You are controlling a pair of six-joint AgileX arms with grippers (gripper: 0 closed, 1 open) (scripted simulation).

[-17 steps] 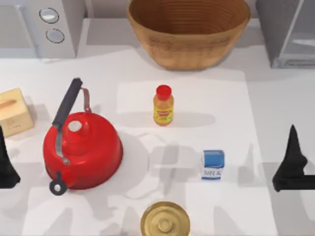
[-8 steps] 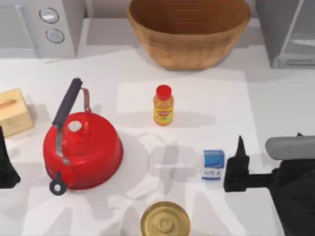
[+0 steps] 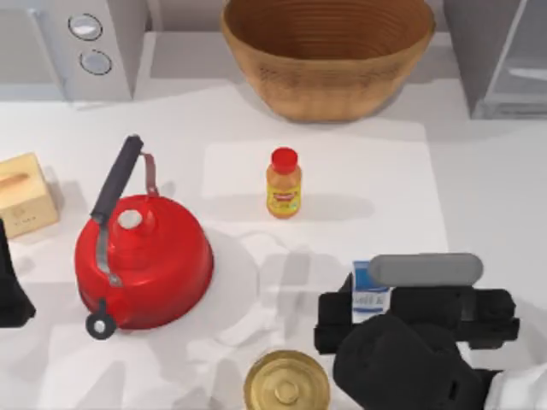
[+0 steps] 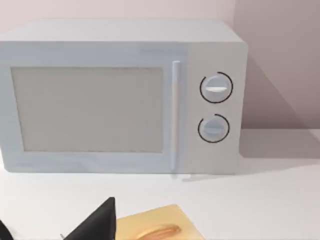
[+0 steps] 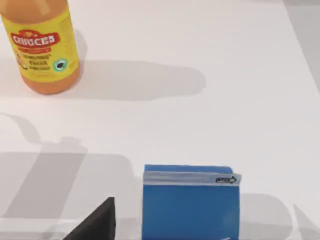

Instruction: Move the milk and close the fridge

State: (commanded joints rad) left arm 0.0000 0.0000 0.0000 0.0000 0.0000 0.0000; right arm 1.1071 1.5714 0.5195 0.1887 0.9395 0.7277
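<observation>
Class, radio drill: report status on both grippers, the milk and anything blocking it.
Right gripper over the milk, not gripping. Left gripper parked at table's left edge. Milk upright, fridge far right. Orange bottle stands apart; nothing blocking.

Right arm [image 3: 427,325]: matte black body, blocky wrist section, rounded bulbous black housing below it. 1 pale grey capsule-shaped bar [image 3: 425,269] sits across the wrist. A white segment shows at the lower right corner. Left arm [image 3: 10,286]: black, pointed fingertip profile. No markings, cables or screws discernible.
</observation>
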